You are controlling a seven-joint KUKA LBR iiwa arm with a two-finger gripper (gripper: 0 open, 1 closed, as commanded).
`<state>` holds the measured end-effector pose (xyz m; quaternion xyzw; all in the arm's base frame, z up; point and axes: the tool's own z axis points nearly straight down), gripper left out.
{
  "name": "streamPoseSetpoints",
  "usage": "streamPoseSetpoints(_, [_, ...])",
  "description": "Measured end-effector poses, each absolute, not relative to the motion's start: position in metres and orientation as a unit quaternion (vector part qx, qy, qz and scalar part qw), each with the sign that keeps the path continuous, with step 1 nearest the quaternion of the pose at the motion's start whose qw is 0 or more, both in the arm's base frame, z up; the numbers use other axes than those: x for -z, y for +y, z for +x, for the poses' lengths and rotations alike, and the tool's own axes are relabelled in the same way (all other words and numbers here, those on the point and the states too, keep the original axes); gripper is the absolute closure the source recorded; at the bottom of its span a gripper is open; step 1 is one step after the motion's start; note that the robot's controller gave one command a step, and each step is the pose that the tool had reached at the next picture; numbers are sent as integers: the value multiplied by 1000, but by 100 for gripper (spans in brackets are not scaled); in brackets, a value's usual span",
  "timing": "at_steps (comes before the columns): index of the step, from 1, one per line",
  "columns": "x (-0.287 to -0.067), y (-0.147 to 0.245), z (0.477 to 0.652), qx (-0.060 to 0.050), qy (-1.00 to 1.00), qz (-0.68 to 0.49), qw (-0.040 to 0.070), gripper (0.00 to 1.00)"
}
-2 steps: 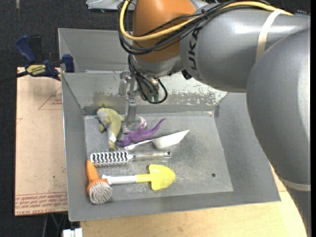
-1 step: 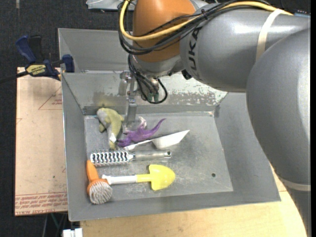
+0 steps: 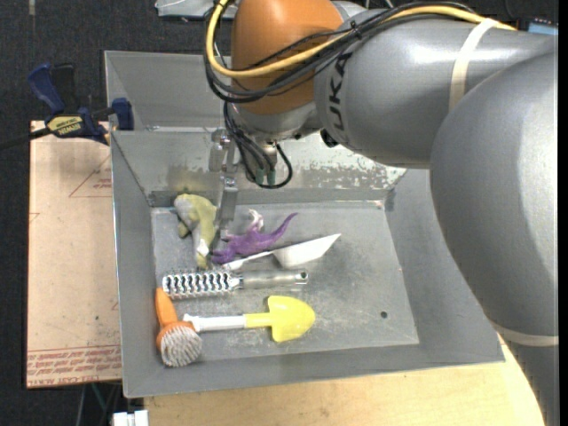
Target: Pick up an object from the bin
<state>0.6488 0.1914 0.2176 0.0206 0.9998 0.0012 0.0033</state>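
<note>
Grey bin [image 3: 373, 322] floor, back-middle: purple lizard toy [image 3: 257, 238], prob light, rubbery, floppy, so grab the thick body, not the tail. Gripper [image 3: 224, 238] down at its left end, opening can't tell. Yellowish soft toy [image 3: 195, 213] just beside, white spoon [image 3: 306, 250] up against it

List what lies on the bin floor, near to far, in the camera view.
yellow shovel → striped brush → white spoon → pale yellow toy. Left out: orange-handled brush, which is level with the shovel, and purple toy lizard, which overlaps the spoon and the yellow toy.
</note>
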Motion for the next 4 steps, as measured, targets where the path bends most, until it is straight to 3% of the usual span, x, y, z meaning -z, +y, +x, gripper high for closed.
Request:
streamPoseSetpoints(1, [-218, 204, 639, -1, 999, 32, 3, 0])
streamPoseSetpoints(2, [-150, 230, 635, -1, 1000, -17, 0, 0])
streamPoseSetpoints(3, [-171, 231, 583, -3, 999, -31, 8, 0])
streamPoseSetpoints(4, [-152, 232, 584, -4, 999, -44, 13, 0])
